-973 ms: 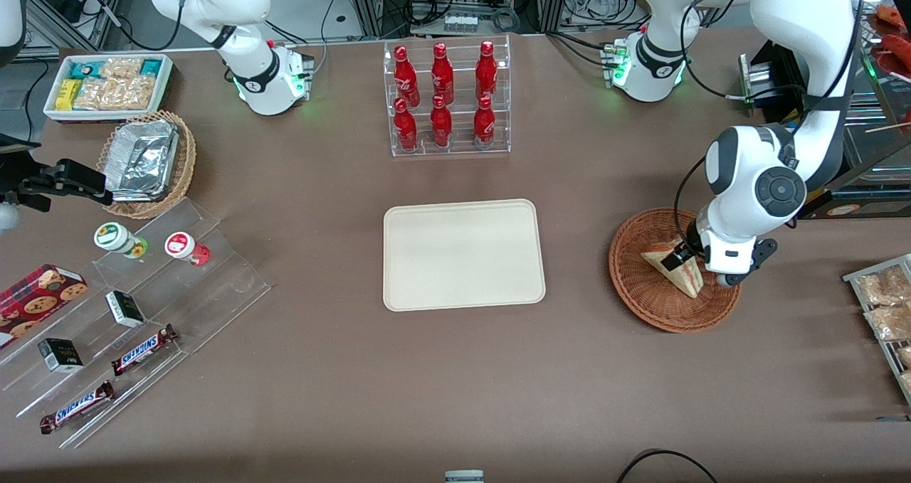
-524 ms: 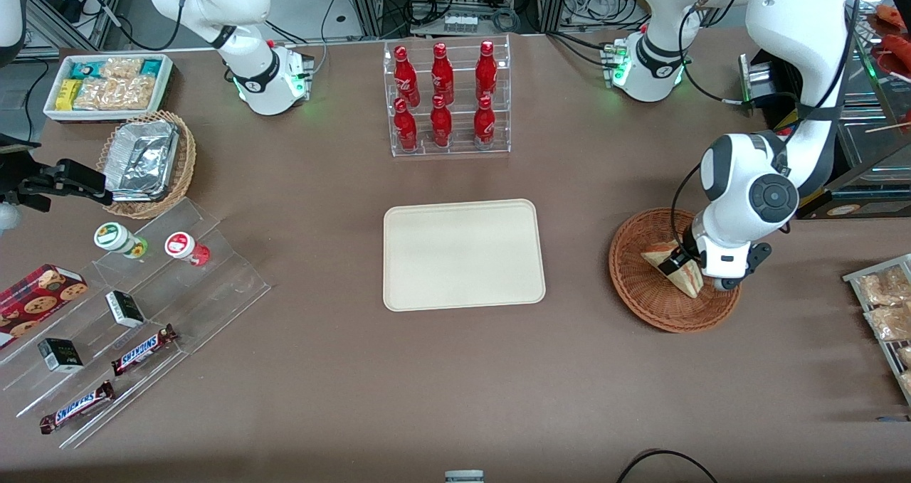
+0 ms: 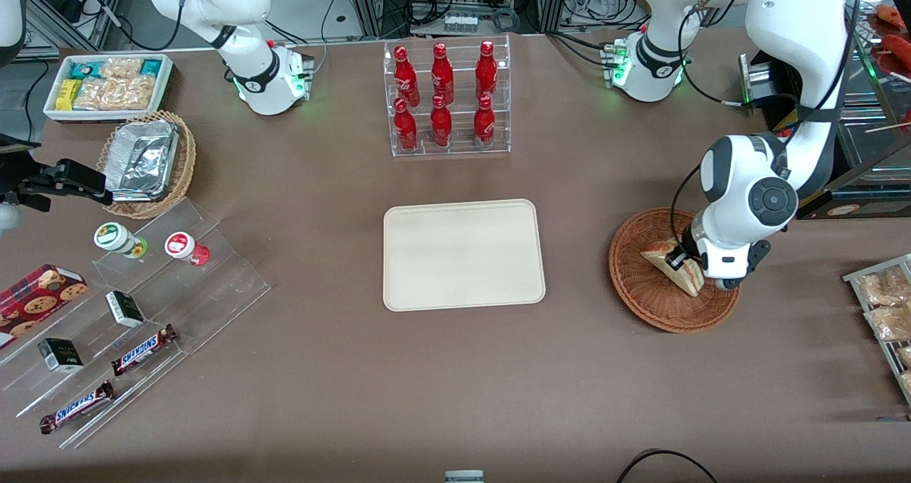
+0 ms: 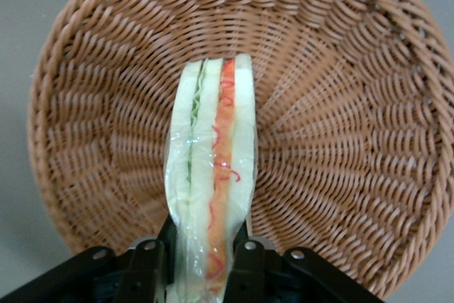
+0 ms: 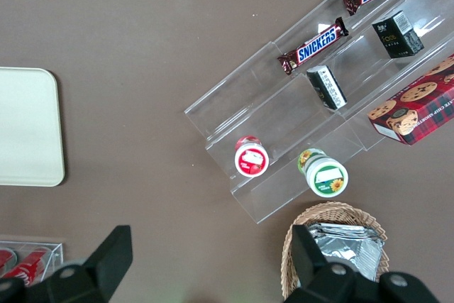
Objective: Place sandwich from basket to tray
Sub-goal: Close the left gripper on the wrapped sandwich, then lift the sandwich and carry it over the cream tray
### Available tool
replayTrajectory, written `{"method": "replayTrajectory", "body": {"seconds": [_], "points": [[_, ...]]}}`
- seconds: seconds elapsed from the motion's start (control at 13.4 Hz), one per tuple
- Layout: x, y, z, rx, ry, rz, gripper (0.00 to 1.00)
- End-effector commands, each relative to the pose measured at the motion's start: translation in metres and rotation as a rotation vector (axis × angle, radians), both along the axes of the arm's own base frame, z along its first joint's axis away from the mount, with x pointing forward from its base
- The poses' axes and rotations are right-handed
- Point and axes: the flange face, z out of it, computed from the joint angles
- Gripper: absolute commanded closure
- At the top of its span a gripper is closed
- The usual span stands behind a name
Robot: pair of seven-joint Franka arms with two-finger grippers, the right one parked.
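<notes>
Sandwich [image 4: 211, 175] stood on edge between the gripper's [image 4: 203, 255] 2 fingers [image 4: 150, 264], pinched at its near end, long axis running away from them across the basket [image 4: 340, 133].

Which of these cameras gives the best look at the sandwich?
The left wrist view: the sandwich fills it edge-on, showing wrapped bread and orange and green filling, pinched by the hand over the basket. The front view shows only a small wedge partly hidden by the arm. The right wrist view misses it.

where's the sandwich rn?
The sandwich is in the basket toward the working arm's end of the table, beside the tray; the gripper is shut on one end of it.
</notes>
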Motion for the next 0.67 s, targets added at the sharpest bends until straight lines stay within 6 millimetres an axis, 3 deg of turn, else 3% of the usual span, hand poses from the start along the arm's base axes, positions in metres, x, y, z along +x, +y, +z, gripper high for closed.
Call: {"method": "replayTrajectory", "body": {"seconds": [0.0,0.3,0.37,0.6], "points": [[0.016,-0.009,0.050,0.007,0.080,-0.014,1.00],[0.023,-0.056,0.103,0.010,0.150,-0.109,1.00],[0.023,-0.078,0.114,0.000,0.138,-0.143,1.00],[0.012,-0.145,0.120,-0.013,0.115,-0.249,1.00]]}}
